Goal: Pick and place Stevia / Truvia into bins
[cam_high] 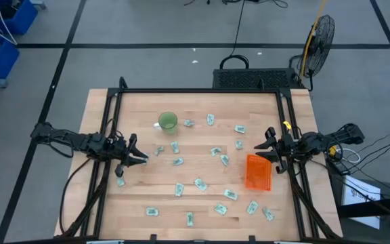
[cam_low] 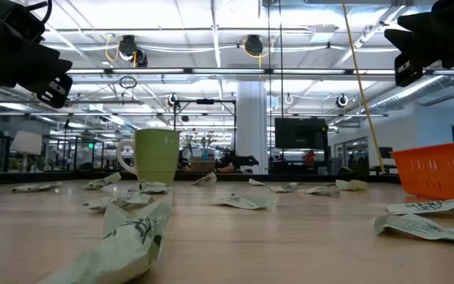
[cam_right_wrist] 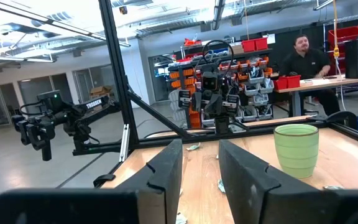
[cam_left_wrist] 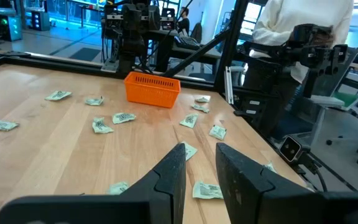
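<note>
Only the high view takes in the whole desk (cam_high: 134, 196): Stevia packets (cam_high: 200, 184) lie scattered between the green cup (cam_high: 167, 121) and the orange bin (cam_high: 258, 172), with more past the bin toward the desk's near edge. Behind the bin, the left wrist view alone shows a person (cam_left_wrist: 300, 28) standing. From the low view both arms hang clear above the wood. The left end effector (cam_high: 141, 156) sits level, well off from the bin, fingers (cam_left_wrist: 169, 180) narrowly parted and empty. The right end effector (cam_high: 261, 146) hovers just beside the bin, apparently narrowly parted too, holding nothing.

left gripper (cam_high: 143, 155), right gripper (cam_high: 258, 147), both raised, empty
</note>
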